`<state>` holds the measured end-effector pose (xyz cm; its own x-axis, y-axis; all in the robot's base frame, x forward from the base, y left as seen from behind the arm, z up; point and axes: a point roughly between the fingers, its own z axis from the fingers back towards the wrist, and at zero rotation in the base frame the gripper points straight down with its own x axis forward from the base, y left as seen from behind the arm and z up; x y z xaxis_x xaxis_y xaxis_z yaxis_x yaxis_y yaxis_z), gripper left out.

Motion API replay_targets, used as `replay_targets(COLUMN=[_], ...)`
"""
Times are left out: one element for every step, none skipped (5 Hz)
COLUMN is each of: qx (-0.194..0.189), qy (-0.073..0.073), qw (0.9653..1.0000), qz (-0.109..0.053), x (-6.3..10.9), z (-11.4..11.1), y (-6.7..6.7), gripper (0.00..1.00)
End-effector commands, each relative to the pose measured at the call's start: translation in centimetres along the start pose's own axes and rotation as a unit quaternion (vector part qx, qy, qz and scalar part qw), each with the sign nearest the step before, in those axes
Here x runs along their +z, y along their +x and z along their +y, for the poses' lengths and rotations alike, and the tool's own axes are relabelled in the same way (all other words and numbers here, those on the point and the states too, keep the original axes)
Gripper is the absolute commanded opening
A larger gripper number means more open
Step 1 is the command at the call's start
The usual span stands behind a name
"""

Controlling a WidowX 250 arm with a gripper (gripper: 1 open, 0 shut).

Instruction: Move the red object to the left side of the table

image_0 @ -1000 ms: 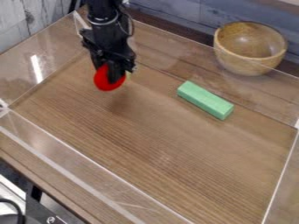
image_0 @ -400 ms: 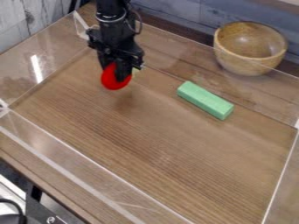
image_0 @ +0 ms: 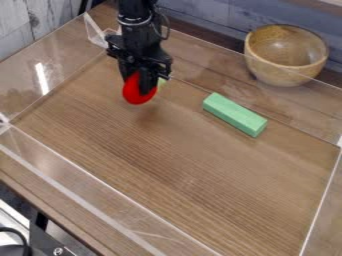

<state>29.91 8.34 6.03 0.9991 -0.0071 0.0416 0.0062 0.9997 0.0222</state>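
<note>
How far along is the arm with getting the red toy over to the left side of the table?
Done: the gripper is shut on the red object, so the pick-up looks complete. In hand: it holds the toy low over the table, left of the green block and the wooden bowl, toward the left half but short of the left wall. Left: carry it further left if needed, set it down, release.

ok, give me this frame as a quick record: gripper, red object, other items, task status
gripper: shut on the red object, pointing down
red object: between the jaws, left-centre of the table, near the far wall
green block: lying flat, right of the gripper, apart from it
bowl: far right corner, upright, looks empty
table: wood grain, clear low walls
task status: red object not yet released
</note>
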Motion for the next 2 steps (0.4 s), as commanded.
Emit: replay_targets(qx=[0.012, 0.021], qy=[0.002, 0.0], qw=[0.9997, 0.9996], qz=[-0.022, -0.017], x=[1.46, 1.38], z=[-0.23, -0.5], y=[1.41, 1.5], gripper=[0.0, 0.0])
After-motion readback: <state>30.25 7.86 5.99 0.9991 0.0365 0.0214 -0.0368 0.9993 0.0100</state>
